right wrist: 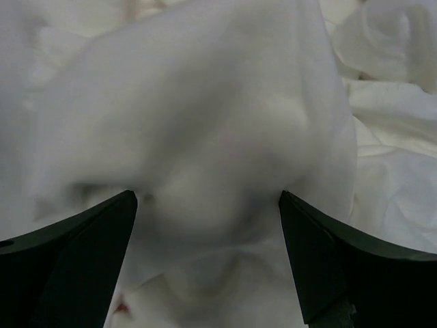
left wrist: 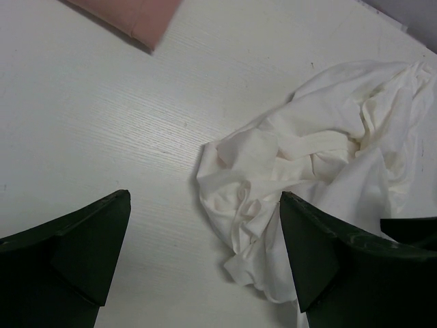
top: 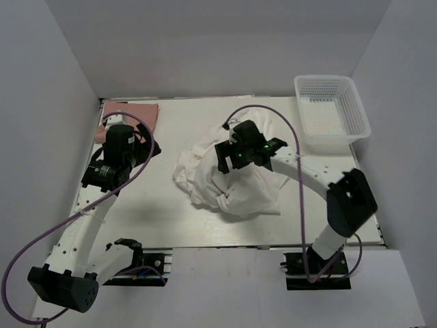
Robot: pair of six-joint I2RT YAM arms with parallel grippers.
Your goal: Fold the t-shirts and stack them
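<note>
A crumpled heap of white t-shirts [top: 229,181] lies in the middle of the table. A salmon-pink t-shirt [top: 133,113] lies folded flat at the back left corner. My right gripper [top: 224,158] hovers over the top of the heap. In the right wrist view it [right wrist: 208,239] stands open, and white cloth [right wrist: 205,102] bulges close between and under its fingers, none of it pinched. My left gripper [top: 151,145] is left of the heap, also open. In the left wrist view it [left wrist: 205,239] frames bare table and the heap's near edge [left wrist: 328,157], with the pink shirt's corner [left wrist: 130,14] at the top.
A white plastic lattice basket [top: 331,113] stands at the back right corner. Grey walls close in the table at the back and on both sides. Bare tabletop [top: 171,219] shows between the left arm and the heap.
</note>
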